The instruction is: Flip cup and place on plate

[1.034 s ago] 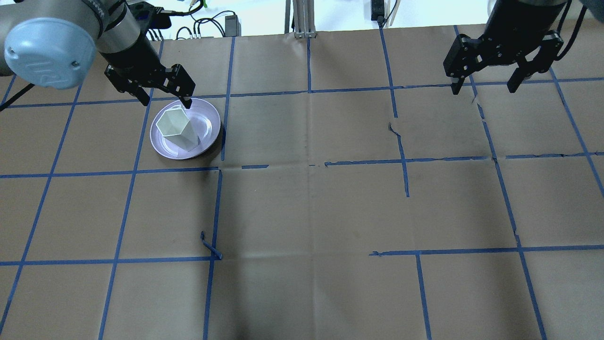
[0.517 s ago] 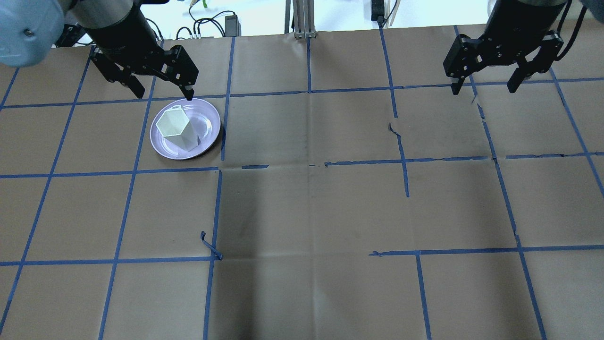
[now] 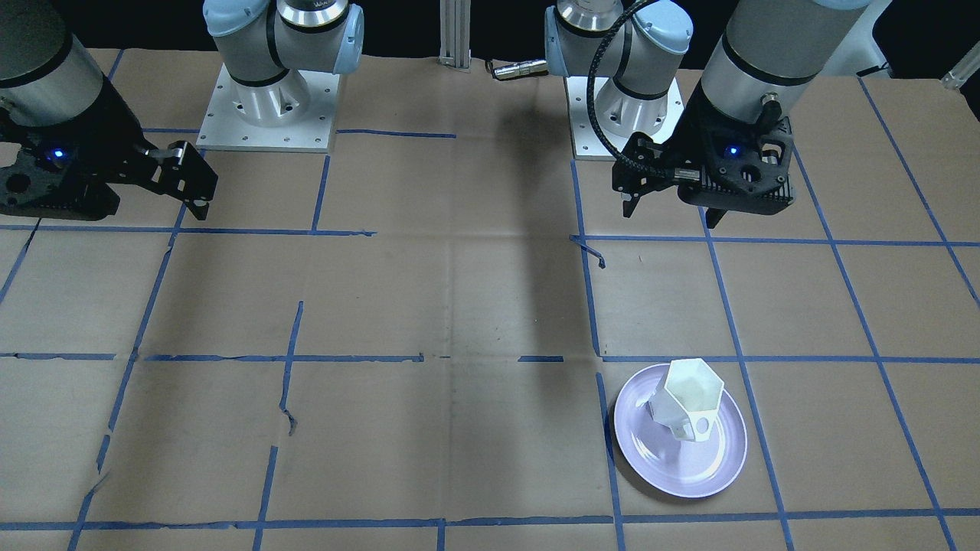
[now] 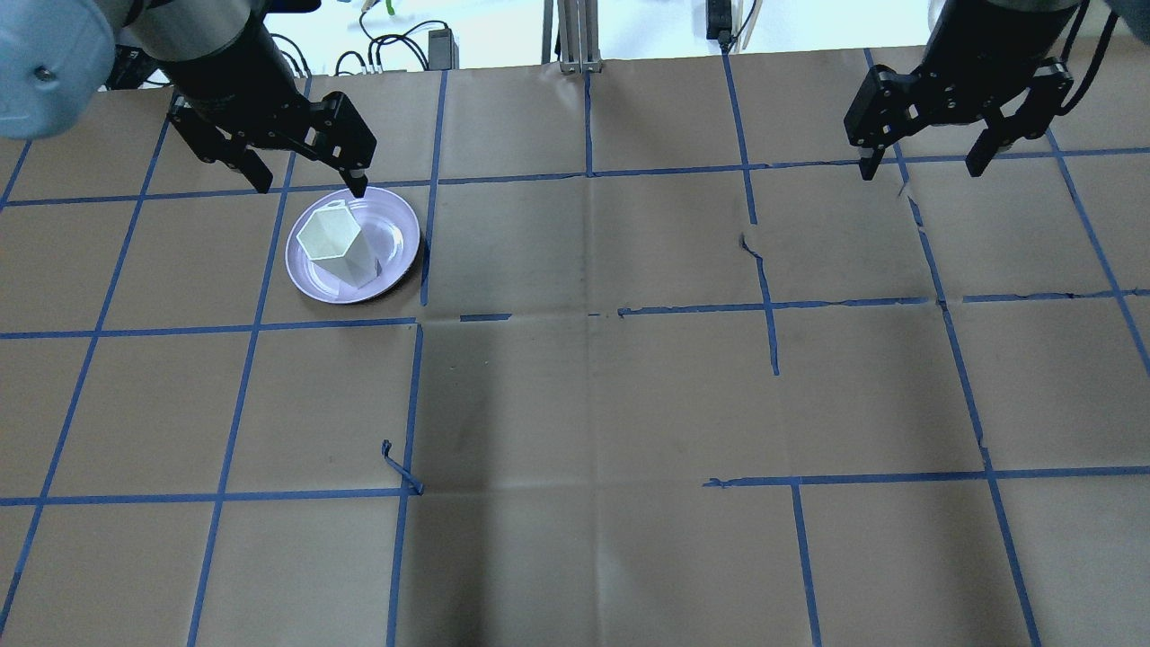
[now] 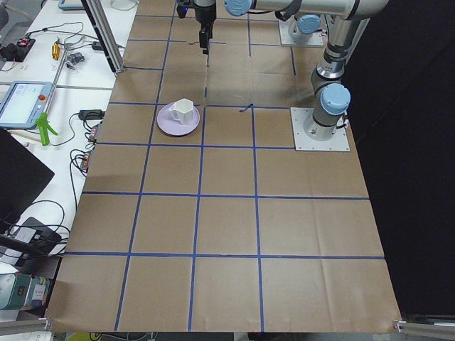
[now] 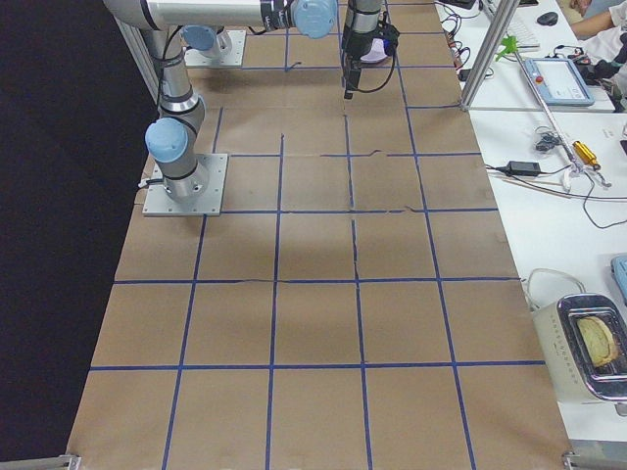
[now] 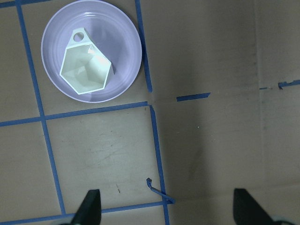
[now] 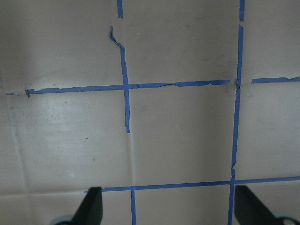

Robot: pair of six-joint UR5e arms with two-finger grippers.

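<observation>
The white faceted cup point(image 4: 331, 241) stands upright, mouth up, on the left part of the pale lavender plate point(image 4: 401, 235) at the table's far left. Its handle points to the far side. Cup point(image 7: 86, 69) and plate point(image 7: 123, 43) also show in the left wrist view, and cup point(image 3: 690, 396) on plate point(image 3: 674, 461) in the front view. My left gripper point(image 4: 311, 185) is open and empty, raised above the plate's far edge and clear of the cup. My right gripper point(image 4: 919, 169) is open and empty, high over the far right of the table.
Brown paper with a blue tape grid covers the table. A loose curl of tape point(image 4: 401, 469) sticks up left of centre. A twisted end of tape point(image 4: 751, 244) lies right of centre. A metal post point(image 4: 575, 36) and cables point(image 4: 395, 45) stand at the far edge.
My left gripper has risen and drawn back from the cup, staying open. The cup and plate have not moved. The right arm has not moved.
</observation>
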